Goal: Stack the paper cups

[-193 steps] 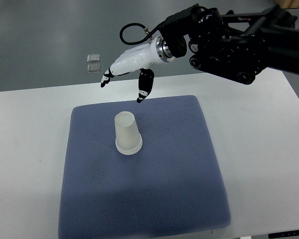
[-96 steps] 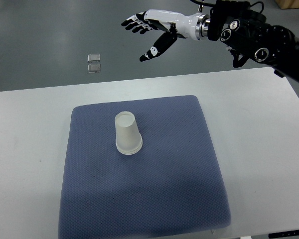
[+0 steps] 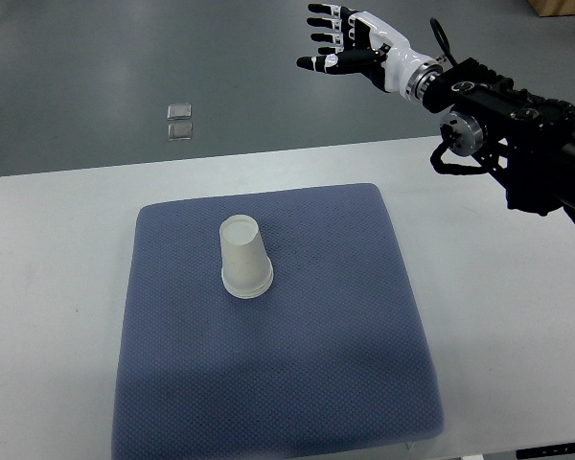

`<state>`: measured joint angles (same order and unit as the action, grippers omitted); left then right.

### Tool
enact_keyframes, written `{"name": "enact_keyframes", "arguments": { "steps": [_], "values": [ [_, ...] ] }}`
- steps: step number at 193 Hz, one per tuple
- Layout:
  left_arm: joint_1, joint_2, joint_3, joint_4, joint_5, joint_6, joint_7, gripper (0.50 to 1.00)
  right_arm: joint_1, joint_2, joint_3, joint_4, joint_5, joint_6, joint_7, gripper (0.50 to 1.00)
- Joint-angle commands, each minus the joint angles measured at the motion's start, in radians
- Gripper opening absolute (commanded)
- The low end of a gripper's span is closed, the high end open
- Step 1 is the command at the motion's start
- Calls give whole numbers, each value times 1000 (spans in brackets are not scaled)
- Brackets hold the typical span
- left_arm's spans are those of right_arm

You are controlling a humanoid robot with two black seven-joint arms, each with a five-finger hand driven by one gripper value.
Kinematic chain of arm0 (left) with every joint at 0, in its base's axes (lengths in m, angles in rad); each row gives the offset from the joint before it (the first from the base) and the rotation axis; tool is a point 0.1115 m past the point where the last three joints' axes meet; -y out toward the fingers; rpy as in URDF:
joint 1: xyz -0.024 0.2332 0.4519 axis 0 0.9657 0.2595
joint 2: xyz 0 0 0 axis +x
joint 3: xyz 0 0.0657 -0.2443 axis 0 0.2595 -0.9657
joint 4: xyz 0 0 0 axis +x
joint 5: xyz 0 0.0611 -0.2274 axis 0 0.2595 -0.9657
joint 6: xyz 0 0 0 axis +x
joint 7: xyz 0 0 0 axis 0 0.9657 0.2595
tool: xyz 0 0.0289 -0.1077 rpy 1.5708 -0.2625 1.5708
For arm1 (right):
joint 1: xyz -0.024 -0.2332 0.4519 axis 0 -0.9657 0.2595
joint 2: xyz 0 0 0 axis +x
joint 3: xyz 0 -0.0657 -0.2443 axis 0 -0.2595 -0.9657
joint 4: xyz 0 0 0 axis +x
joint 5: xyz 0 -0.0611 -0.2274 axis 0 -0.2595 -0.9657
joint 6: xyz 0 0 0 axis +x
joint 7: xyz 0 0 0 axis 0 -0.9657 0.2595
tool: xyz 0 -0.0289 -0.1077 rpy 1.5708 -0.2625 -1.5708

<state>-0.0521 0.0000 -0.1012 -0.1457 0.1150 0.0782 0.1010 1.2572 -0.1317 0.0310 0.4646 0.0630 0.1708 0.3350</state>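
Note:
A stack of white paper cups stands upside down on the blue mat, a little left of the mat's middle. My right hand is high at the back, beyond the table's far edge and well away from the cups. Its fingers are spread and it holds nothing. The black right arm comes in from the right edge. The left arm is out of view.
The mat lies on a white table. Two small clear squares lie on the grey floor beyond the table's far edge.
My right hand has lifted up and drawn back to the right, away from the cups, and the arm has pulled toward the right edge. The cups have not moved.

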Motion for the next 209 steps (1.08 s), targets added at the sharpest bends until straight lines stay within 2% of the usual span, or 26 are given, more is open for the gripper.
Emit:
{"name": "enact_keyframes", "arguments": {
  "steps": [1,15,68,114,192,209],
  "values": [
    [0,0,0,0,0,0,0,1000,-30,1,0,0,149,-20,-43,911],
    [0,0,0,0,0,0,0,1000,-56,1,0,0,221,-25,-65,911],
    [0,0,0,0,0,0,0,1000,-148,27,1,6,238,13,-51,913],
    [0,0,0,0,0,0,0,1000,-148,33,1,3,206,-1,32,913],
    [0,0,0,0,0,0,0,1000,-162,33,4,3,159,-37,38,913],
    [0,0,0,0,0,0,0,1000,-176,32,6,3,166,-37,56,913]
  ]
}}
